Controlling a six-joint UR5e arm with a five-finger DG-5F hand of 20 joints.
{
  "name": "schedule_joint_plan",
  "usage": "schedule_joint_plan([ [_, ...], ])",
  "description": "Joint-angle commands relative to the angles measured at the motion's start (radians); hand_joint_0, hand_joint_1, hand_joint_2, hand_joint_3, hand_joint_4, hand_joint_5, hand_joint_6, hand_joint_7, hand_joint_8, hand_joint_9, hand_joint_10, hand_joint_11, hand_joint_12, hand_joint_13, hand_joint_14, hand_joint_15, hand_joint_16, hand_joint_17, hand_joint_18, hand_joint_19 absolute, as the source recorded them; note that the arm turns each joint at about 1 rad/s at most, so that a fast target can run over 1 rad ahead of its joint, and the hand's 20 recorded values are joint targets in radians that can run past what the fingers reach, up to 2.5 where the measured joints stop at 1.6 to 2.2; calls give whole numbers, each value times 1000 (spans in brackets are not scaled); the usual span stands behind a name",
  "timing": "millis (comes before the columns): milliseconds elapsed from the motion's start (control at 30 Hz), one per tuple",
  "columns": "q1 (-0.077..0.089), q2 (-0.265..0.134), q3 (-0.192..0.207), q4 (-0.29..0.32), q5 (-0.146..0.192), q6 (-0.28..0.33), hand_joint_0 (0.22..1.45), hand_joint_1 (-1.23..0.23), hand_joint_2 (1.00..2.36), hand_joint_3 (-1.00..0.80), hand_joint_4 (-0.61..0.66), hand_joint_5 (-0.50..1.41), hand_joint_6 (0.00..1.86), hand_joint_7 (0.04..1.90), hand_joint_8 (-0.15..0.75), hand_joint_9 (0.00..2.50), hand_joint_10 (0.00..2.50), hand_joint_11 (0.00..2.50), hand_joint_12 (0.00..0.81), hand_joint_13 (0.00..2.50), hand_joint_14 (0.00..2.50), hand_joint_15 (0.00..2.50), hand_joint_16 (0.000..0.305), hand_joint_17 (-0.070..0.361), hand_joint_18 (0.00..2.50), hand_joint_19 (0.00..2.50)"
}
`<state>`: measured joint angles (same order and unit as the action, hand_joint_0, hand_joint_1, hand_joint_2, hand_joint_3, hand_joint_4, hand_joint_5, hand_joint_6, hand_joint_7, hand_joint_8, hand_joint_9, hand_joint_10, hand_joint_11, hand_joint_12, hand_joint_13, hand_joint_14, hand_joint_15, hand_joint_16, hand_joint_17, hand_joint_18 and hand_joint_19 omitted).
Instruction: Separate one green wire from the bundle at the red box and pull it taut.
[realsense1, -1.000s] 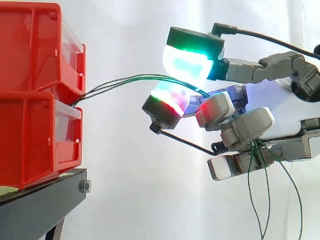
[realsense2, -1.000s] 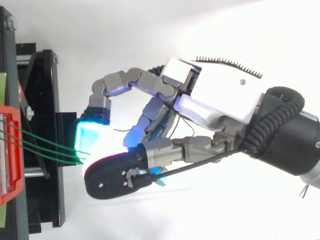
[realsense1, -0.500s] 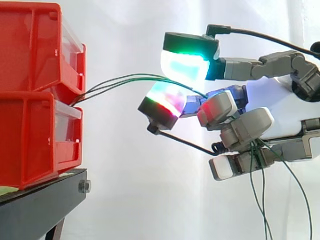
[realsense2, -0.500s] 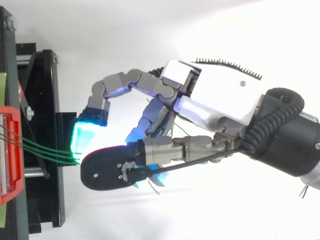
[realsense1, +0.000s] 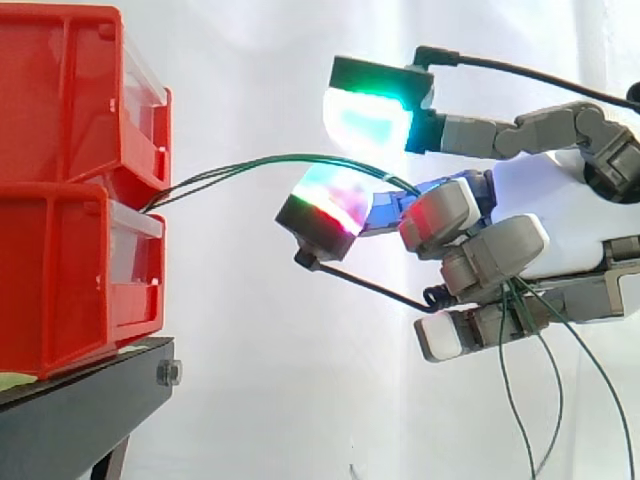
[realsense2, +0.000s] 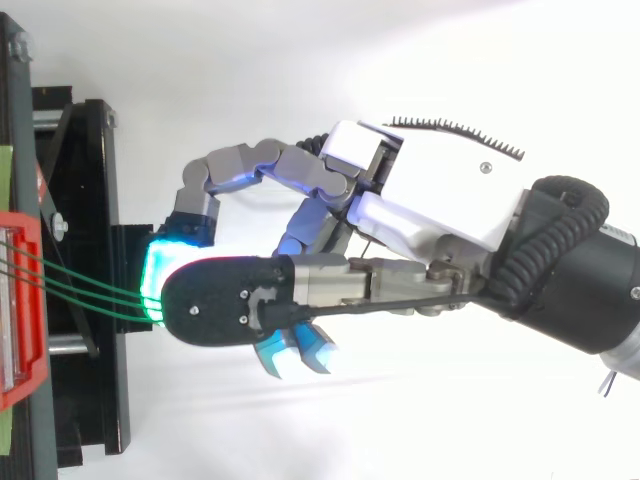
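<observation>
Now, wires: green wires (realsense1: 270, 160) leave the gap between the stacked red boxes (realsense1: 70, 110), arc slack between two glowing pads (realsense1: 368, 118), then hang loose below the hand (realsense1: 560, 215).
Hand: lower fingers (realsense1: 495, 255) curled round the strands; the two pads stand apart, pinching nothing.
Risk, pinch: strands run close together (side by side in the top view), so closing likely catches several.
Risk, pull: whole bundle tightens and may drag the boxes on the stand (realsense1: 80, 410).

Hand (realsense2: 440, 200): black-backed pad swung sideways, now over green wires (realsense1: 270, 158); upper pad lifted slightly.
</observation>
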<state>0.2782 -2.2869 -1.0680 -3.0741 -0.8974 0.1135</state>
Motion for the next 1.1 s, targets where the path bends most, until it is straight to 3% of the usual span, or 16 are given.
schedule_joint_plan([
  [0,-1,0,0,0,0,0,510,-510,1000,-500,62,-121,771,1163,255,1466,26,1038,355,1559,25,1172,57,128,1000,659],
  [267,-1,0,0,0,0,0,537,-717,1000,-500,55,-149,836,1144,246,1429,26,1072,342,1534,27,1188,55,123,986,672],
  [333,-1,0,0,0,0,0,601,-745,1009,-386,41,-150,882,1184,235,1425,26,1083,329,1521,27,1194,52,117,966,677],
  [533,1,1,0,0,0,-2,582,-748,1021,-161,27,-147,908,1204,263,1431,25,1072,351,1543,26,1185,54,122,1001,665],
  [667,1,0,-1,0,0,-2,580,-600,1005,-129,48,-137,905,1134,316,1479,21,1003,439,1621,22,1119,69,155,1132,586],
  [833,1,0,-1,0,2,0,591,-465,1004,-121,42,-136,876,1103,315,1470,23,971,435,1613,22,1106,69,155,1115,582],
  [1067,1,0,-1,0,2,2,600,-447,1003,-136,80,-127,848,1089,311,1504,24,969,429,1609,22,1110,69,156,1106,571],
])
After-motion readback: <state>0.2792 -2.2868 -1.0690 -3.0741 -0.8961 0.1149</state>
